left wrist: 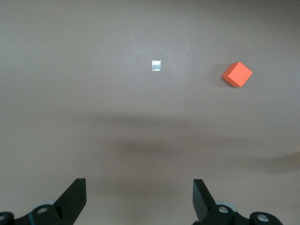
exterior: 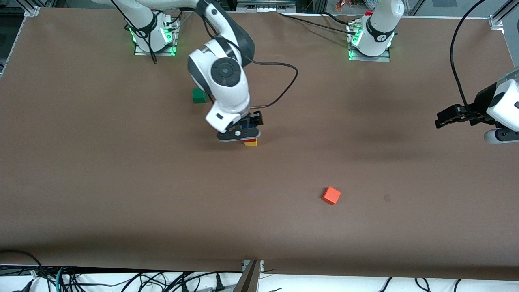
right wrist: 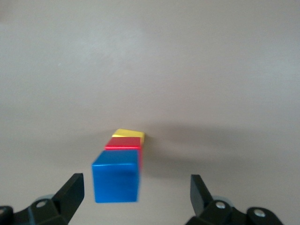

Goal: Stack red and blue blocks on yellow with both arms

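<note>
**benchmonkey:** So where are we in the stack? Looks like the tower's basically built. In the right wrist view the blue block (right wrist: 116, 176) sits on the red block (right wrist: 123, 143), which sits on the yellow cube (right wrist: 129, 133), and the right gripper (right wrist: 136, 194) has its fingers spread wide above the blue one, touching nothing. My read: the release is done, and the gripper has already lifted clear of the top cube.

**torque_tim:** Agreed. The left gripper (left wrist: 139, 197) is wide open too, holding nothing, waiting over bare table at the left arm's end. It only sees the orange cube (left wrist: 237, 74) and a small pale mark (left wrist: 157, 65).

**benchmonkey:** What bugs me is the front view. The right gripper (exterior: 239, 134) covers nearly the whole stack near mid-table; I only get slivers of red and yellow (exterior: 251, 142) poking out.

**torque_tim:** Yep, can't judge from there whether the cubes are squared up. The green cube (exterior: 198, 95) is half tucked under the right arm as well, and the left arm is cut off at the frame edge.
</note>
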Robot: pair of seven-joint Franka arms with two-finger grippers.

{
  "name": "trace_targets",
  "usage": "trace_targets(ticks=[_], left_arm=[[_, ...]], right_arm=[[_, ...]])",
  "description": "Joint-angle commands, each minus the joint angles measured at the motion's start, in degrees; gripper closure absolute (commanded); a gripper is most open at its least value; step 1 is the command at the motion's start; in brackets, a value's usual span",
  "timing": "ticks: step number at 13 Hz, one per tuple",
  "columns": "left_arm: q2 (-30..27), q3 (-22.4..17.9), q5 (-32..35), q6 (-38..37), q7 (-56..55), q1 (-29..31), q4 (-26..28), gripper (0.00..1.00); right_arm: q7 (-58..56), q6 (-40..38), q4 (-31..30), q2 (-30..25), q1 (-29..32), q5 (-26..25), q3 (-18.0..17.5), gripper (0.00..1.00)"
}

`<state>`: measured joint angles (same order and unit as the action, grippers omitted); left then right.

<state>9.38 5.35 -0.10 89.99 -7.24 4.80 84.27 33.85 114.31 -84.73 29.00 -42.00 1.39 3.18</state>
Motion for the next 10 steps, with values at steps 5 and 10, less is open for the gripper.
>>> trace_targets(ticks=[5,10], left_arm=[[0.38,0.01,0.89,-0.17,0.91,-0.32,-1.13,0.0],[0.38,0.01,0.89,-0.17,0.73,-0.67,-1.13,0.0]], right_arm=[[-0.88,-12.34,-0.53,-9.21,0.51,4.31,5.25,0.0],[-10.0,-24.19,-1.66,-16.68,0.51,5.11,13.86,0.0]])
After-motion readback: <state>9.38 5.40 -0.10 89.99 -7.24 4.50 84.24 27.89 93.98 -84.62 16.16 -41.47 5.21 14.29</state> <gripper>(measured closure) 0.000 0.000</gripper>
